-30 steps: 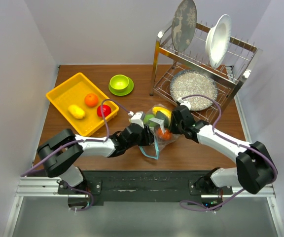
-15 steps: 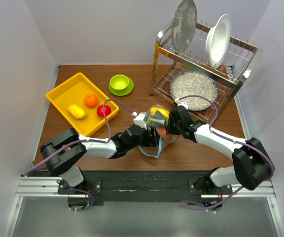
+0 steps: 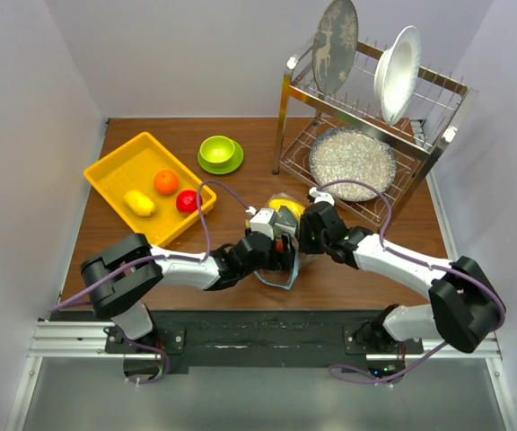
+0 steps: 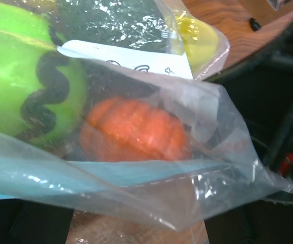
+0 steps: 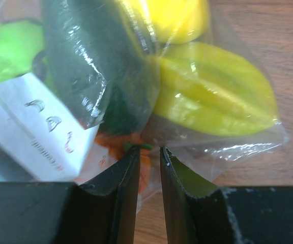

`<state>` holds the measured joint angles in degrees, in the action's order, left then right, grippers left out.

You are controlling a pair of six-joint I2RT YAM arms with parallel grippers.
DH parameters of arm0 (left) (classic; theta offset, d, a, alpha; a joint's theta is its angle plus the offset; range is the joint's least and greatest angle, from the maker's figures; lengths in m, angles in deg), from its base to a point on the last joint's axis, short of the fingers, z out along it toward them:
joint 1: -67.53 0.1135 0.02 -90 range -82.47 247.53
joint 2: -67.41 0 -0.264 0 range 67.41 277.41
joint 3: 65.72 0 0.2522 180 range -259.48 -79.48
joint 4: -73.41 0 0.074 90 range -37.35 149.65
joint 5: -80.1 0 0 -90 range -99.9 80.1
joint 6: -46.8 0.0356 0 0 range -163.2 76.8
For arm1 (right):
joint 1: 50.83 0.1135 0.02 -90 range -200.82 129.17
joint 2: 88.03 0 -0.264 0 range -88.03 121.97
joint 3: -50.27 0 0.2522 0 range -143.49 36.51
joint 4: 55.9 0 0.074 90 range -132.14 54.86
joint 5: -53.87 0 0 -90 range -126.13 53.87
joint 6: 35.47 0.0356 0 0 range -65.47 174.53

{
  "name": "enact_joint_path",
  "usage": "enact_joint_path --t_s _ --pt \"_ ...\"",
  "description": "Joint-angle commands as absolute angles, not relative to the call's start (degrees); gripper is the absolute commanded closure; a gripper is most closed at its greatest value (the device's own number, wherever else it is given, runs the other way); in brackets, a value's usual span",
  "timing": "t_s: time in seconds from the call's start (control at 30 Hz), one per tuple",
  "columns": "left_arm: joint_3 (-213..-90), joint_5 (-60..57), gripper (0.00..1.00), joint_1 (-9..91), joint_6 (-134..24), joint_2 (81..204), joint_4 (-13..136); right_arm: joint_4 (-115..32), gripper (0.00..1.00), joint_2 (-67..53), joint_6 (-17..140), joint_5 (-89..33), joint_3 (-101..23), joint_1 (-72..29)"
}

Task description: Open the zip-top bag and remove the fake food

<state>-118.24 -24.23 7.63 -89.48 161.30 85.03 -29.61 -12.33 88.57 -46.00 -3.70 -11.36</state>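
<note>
The zip-top bag [image 3: 284,213] lies at mid-table between both arms, its teal zip strip [image 4: 85,175] facing the left wrist camera. Inside it I see fake food: an orange ribbed piece [image 4: 134,129], a lime-green piece [image 4: 24,81], a dark green one [image 5: 100,61] and a yellow star fruit [image 5: 212,96]. My left gripper [image 3: 279,253] is open, and the bag's mouth edge lies loose between its wide-set jaws [image 4: 136,223]. My right gripper [image 5: 149,150] is shut on a fold of the bag's plastic at its far side [image 3: 302,233].
A yellow tray [image 3: 119,166] at the back left holds an orange [image 3: 166,181], a red [image 3: 187,201] and a yellow piece [image 3: 139,203]. A lime-green bowl on its saucer [image 3: 220,153] stands behind. A dish rack [image 3: 438,135] with plates and a speckled pan [image 3: 352,162] fills the back right.
My left gripper has let go and spread its jaws wide while pushing right, up to the bag's mouth. My right gripper has shifted slightly left, its grip on the bag unchanged.
</note>
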Motion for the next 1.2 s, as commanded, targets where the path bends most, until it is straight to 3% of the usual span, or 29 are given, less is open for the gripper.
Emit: enact_joint_path --t_s 0.0,0.2,0.33,0.5,0.63,0.93,1.17 --pt "-121.1 -30.2 0.09 6.9 -88.4 162.2 84.2 -30.2 0.75 -13.9 88.1 -44.0 -3.0 -9.2" --pt "-121.5 -31.9 0.1 6.6 -88.5 162.9 84.0 -30.3 0.8 -13.5 88.2 -44.9 -2.7 -7.8" --pt "-121.4 -33.3 0.26 6.6 -89.0 162.5 82.7 -29.1 0.93 -14.3 89.0 -47.5 -2.1 -7.8" --pt "-118.9 -33.5 0.45 6.6 -89.2 159.4 82.6 -25.8 0.99 -15.3 89.8 -53.1 -2.7 -8.8" --pt "-116.8 -32.9 0.51 6.6 -89.5 157.1 81.4 -25.9 1.0 -14.9 89.8 -53.6 -3.3 -10.1" --pt "-112.3 -32.0 0.48 6.6 -89.4 151.6 80.9 -26.8 1.0 -10.3 89.2 -53.9 -4.8 -12.2" --pt "-111.7 -31.5 0.27 6.6 -88.6 151.8 79.9 -27.8 1.0 -9.5 89.1 -51.6 -4.9 -13.2"
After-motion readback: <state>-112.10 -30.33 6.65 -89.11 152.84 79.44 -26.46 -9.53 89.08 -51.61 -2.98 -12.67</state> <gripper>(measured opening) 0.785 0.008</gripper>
